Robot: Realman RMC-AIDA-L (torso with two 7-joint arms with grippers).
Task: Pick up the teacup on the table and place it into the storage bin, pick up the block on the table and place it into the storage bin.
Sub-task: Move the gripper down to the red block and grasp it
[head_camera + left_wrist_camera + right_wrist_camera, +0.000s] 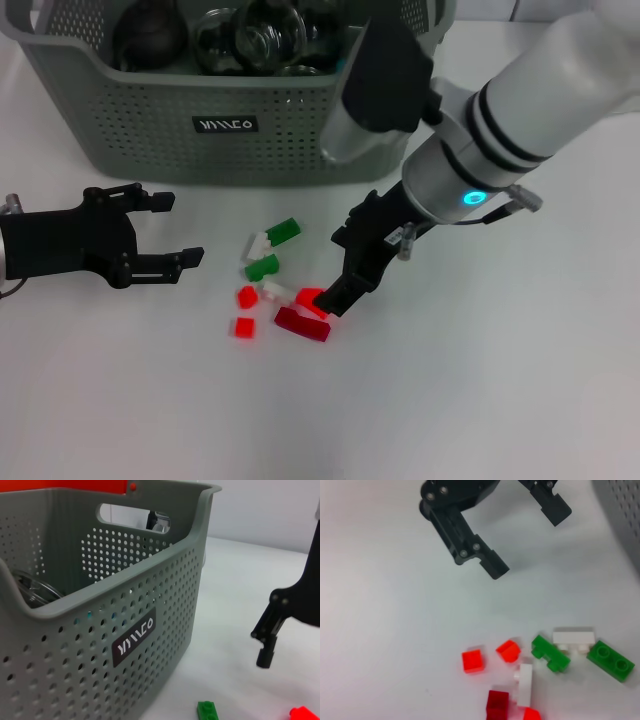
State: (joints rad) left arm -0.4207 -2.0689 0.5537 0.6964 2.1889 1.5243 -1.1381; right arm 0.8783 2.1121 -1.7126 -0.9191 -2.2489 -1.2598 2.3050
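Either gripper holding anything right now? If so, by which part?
Left gripper is open and empty, parked left of the blocks. Right gripper is open and empty too, hovering beside the blocks.

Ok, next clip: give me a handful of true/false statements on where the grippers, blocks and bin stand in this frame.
1. The right gripper is open and hovers beside the blocks. True.
2. The left gripper is shut on a green block. False: it is open and holds nothing, apart from the pile.
3. The storage bin is empty. False: glass items and a dark round object lie inside.
4. Green, white and red blocks lie on the table in front of the bin. True.
5. A dark red block lies in the bin. False: it lies on the table.
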